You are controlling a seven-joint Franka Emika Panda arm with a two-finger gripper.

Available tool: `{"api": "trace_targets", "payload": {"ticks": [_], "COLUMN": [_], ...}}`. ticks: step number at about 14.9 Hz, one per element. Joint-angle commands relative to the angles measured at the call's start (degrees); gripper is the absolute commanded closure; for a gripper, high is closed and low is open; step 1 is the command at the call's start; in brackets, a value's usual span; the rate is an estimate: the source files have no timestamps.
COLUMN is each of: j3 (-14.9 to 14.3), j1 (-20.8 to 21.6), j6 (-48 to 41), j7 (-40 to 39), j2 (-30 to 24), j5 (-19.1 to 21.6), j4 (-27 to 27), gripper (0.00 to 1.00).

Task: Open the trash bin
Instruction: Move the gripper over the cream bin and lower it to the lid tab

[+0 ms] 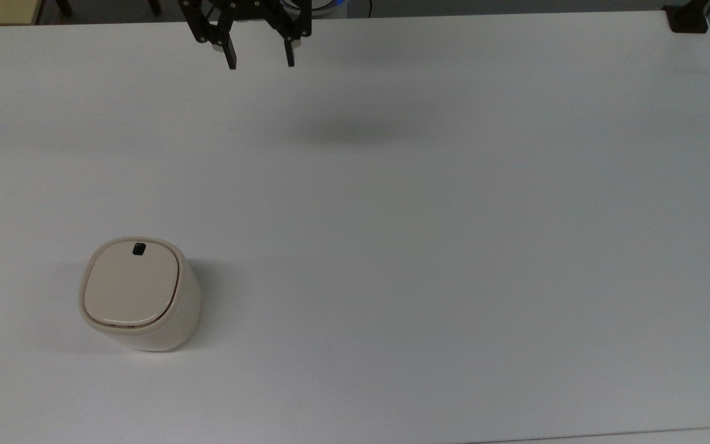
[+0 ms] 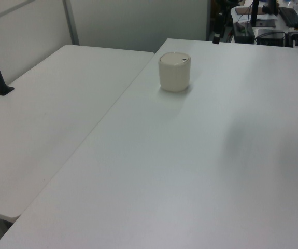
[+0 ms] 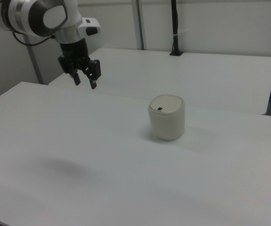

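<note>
Trash bin (image 1: 139, 295) first: it stands upright on the white table (image 1: 453, 246) with its flat lid (image 1: 131, 282) shut flush, and we take it as our landmark for everything else. Our gripper (image 1: 259, 61) hangs in the air well apart from the bin, above the table's far edge in the top view; its two fingers stand parted with nothing between them.

We judge the approach to be the step in hand, with nothing of the opening itself yet done. The next move, as we read it, calls for carrying the gripper across to a spot over the bin and bringing one fingertip down on the small black latch button (image 1: 138, 249), which sits near the lid's edge on the side facing the gripper. A narrower finger spread would probably make that press cleaner.

The right view shows what the top view does not: the arm's white wrist (image 3: 60, 19) above the gripper, how high the fingers ride over the table, and the bin's tapered side. The left view gives the bin's body against a second table (image 2: 45, 104) beside it.
</note>
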Motion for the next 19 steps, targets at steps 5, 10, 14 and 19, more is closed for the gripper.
{"api": "trace_targets", "payload": {"ticks": [5,10,14,19], "j3": [-0.5,-0.7,-0.8,-2.1], "j1": [-1.6,-5.2,-6.6,-6.8], "j6": [13.8,25.6,31.5,42.1], "j7": [12.7,17.5,17.4,19.0], "j2": [2.3,6.1,9.4,15.3], "j5": [4.5,5.3,4.6,4.4], "j4": [-1.2,-1.9,-1.9,-2.0], "gripper": [1.0,1.0,1.0,1.0]}}
